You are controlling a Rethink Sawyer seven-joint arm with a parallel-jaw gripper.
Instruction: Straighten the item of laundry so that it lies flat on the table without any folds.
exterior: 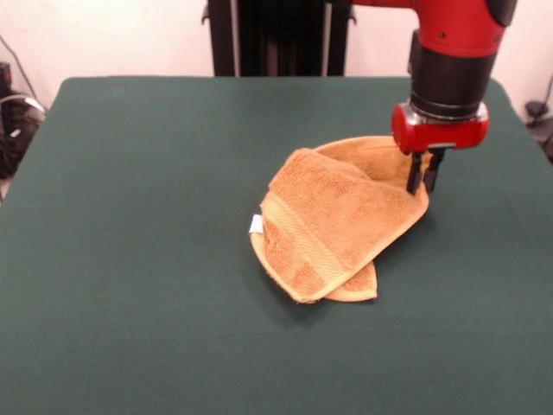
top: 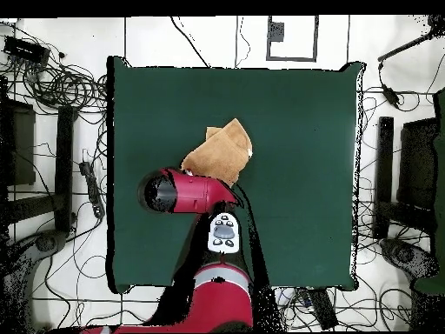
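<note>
Dark green felt desk [exterior: 130, 259] is occupied by a still-folded orange-tan terry towel [exterior: 333, 216], its edge seemingly clenched by the black pincer [exterior: 423, 183].

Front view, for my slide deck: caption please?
Sawyer's tool pinches the folded orange towel's far edge on the green table.

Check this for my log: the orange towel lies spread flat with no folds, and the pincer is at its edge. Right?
Not flat: the front view shows the towel folded over itself in a bunched heap on the table. The pincer is indeed at its edge.
</note>
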